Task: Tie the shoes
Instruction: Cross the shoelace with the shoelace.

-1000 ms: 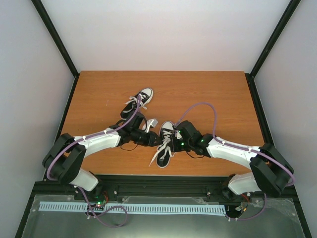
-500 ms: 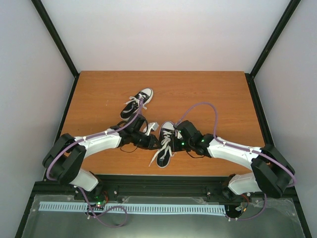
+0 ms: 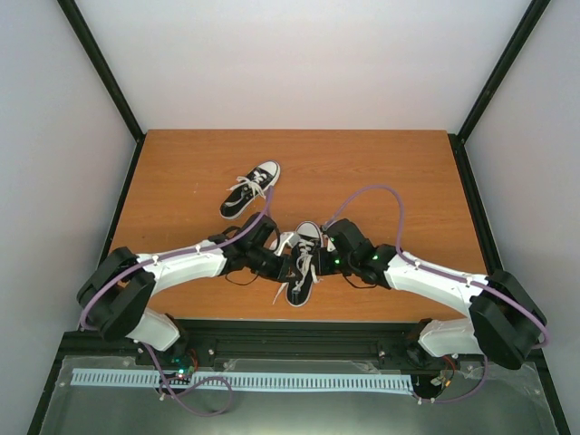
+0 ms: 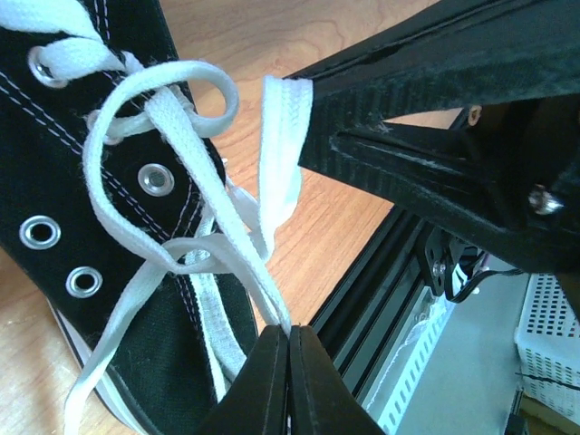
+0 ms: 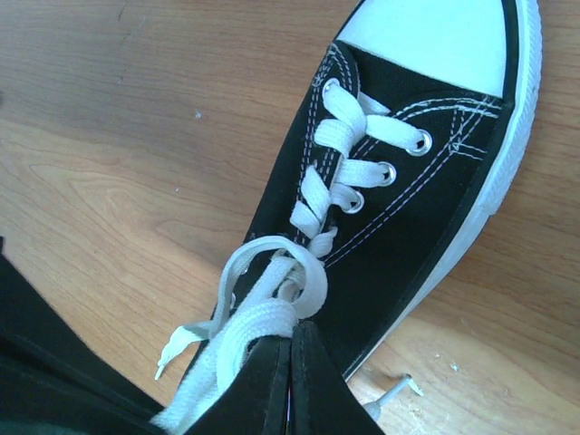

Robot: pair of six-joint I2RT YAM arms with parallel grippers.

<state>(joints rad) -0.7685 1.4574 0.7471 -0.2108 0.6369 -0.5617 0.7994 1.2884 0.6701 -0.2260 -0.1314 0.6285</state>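
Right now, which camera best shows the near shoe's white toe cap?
The right wrist view: the toe cap is large and sharp at top right. The top view shows it tiny; the left wrist view shows only laces and eyelets.

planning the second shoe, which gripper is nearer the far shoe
Left. The left gripper pinches a lace on the near shoe's side facing the far shoe; the right gripper grips on the opposite side.
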